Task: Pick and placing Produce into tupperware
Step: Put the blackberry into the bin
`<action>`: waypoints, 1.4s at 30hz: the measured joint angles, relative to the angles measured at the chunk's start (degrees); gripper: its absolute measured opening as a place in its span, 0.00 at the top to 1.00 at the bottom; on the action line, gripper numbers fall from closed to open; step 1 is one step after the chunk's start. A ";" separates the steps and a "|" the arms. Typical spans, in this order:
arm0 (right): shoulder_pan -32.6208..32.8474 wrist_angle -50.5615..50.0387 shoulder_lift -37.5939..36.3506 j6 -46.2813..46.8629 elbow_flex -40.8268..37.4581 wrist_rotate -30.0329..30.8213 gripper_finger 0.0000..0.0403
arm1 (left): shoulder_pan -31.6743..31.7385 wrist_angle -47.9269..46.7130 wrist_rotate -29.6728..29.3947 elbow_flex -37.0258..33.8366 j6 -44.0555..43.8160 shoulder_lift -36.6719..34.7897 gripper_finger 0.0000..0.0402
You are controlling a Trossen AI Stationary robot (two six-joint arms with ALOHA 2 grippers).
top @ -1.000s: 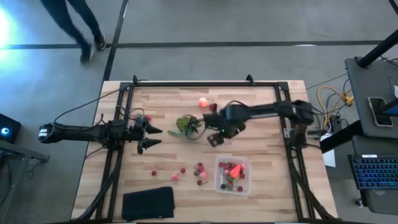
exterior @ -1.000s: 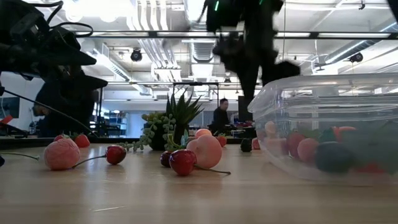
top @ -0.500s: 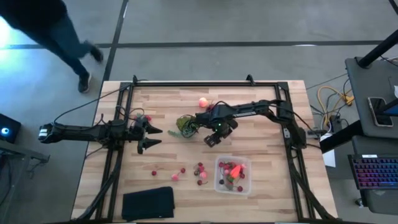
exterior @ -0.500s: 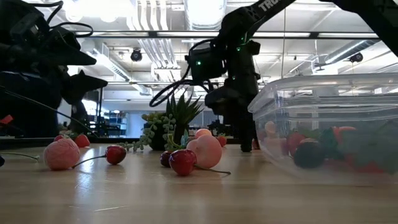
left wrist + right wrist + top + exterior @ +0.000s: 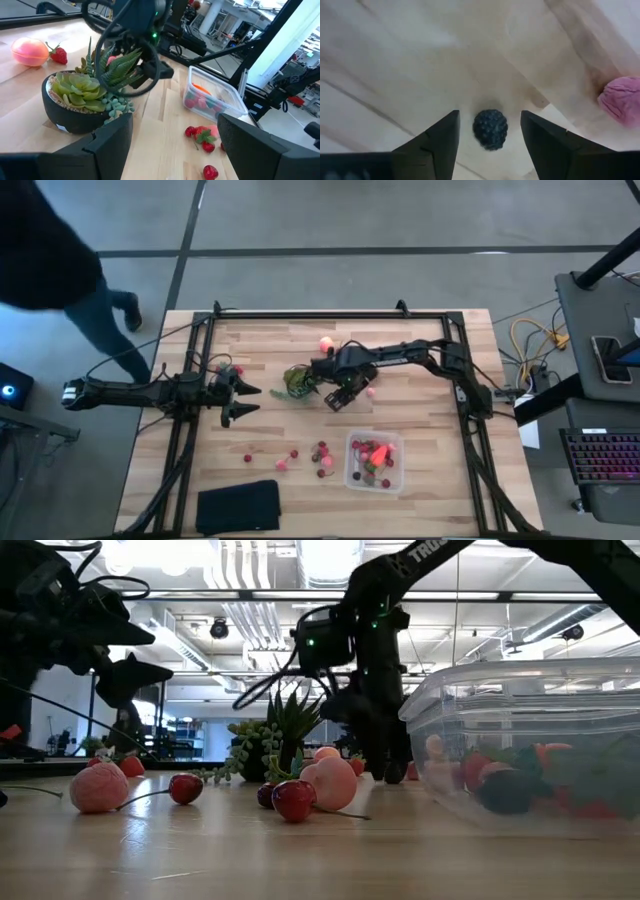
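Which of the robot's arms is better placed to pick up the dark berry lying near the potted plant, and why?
The right. Its right gripper sits directly over the dark berry, open fingers on either side. The left gripper waits open across the table, beyond the potted plant.

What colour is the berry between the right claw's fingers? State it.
Very dark, near black, a bumpy blackberry; the right wrist view shows it best.
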 joint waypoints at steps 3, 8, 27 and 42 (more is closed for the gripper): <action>0.02 0.35 0.58 -0.30 -0.16 0.80 0.52 | 0.01 0.02 0.01 0.00 0.01 0.00 0.31; 0.04 0.53 0.58 -0.68 -0.09 1.56 0.60 | 0.00 0.04 0.01 0.00 0.02 0.00 0.31; 6.44 -9.02 -14.46 -0.43 -0.34 -10.08 0.69 | 0.01 0.05 0.01 0.00 0.00 -0.06 0.31; 18.35 -5.56 -19.60 14.95 -1.62 -1.83 0.69 | 0.01 0.02 0.00 0.00 0.01 -0.04 0.31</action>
